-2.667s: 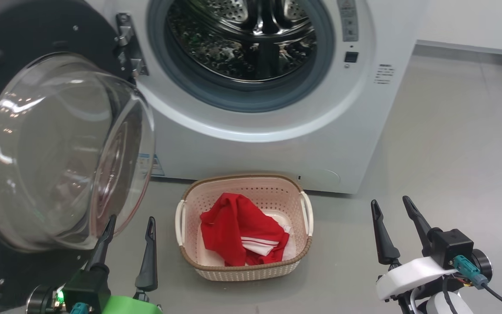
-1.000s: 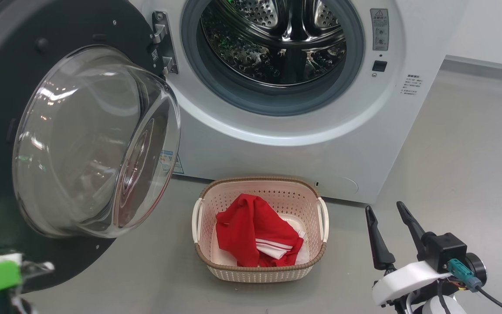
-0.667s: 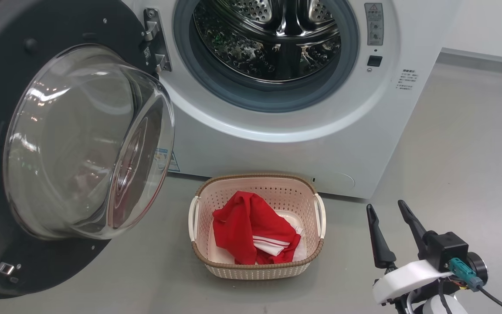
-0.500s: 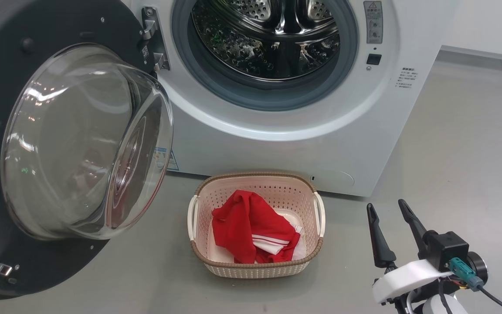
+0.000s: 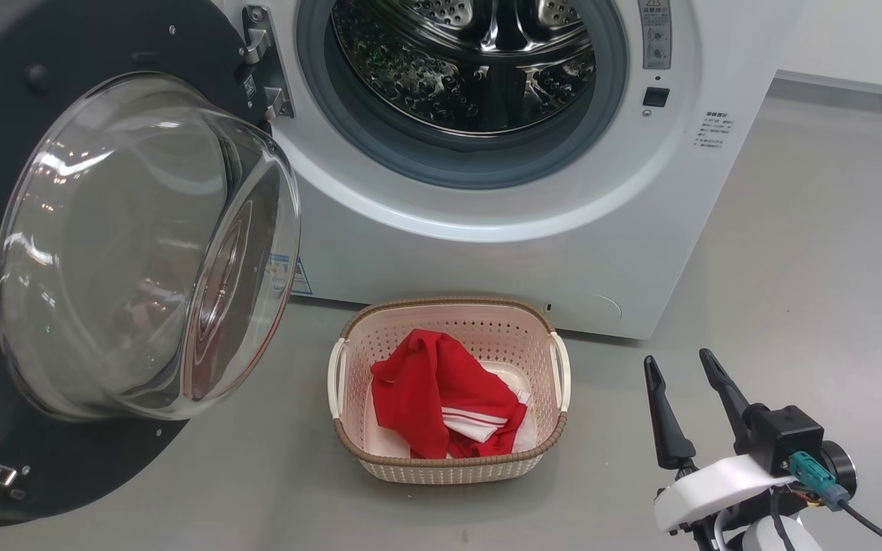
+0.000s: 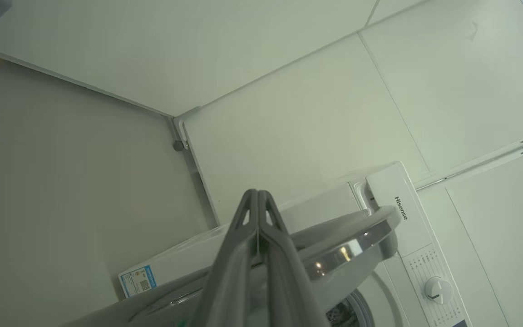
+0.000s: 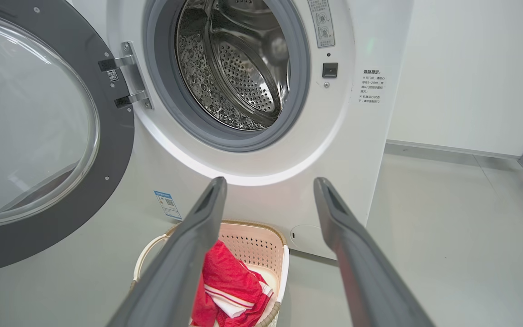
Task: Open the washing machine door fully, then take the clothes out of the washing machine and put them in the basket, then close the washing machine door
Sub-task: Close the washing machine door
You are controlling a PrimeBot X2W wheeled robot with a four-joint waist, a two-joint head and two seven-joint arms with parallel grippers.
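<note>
I see my left claw (image 6: 257,195) pinched fully shut on nothing, near the washing machine door (image 5: 142,252), which stands wide open. My right claw (image 5: 677,357) gapes empty. The clothes (image 5: 441,398) lie in the basket (image 5: 449,471) before the washing machine (image 5: 487,260).

Laundry room or test lab, white washing machine (image 5: 487,260), plain white walls (image 7: 461,68), bare grey floor (image 5: 793,268)

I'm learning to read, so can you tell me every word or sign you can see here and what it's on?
"Hisense": brand name on the washing machine, top panel.
Blue label low on its front: too small to read.
Grey warning sticker high on its front: too small to read.
Black print below that sticker: too small to read.
Marks around the dial: blurred.
</note>
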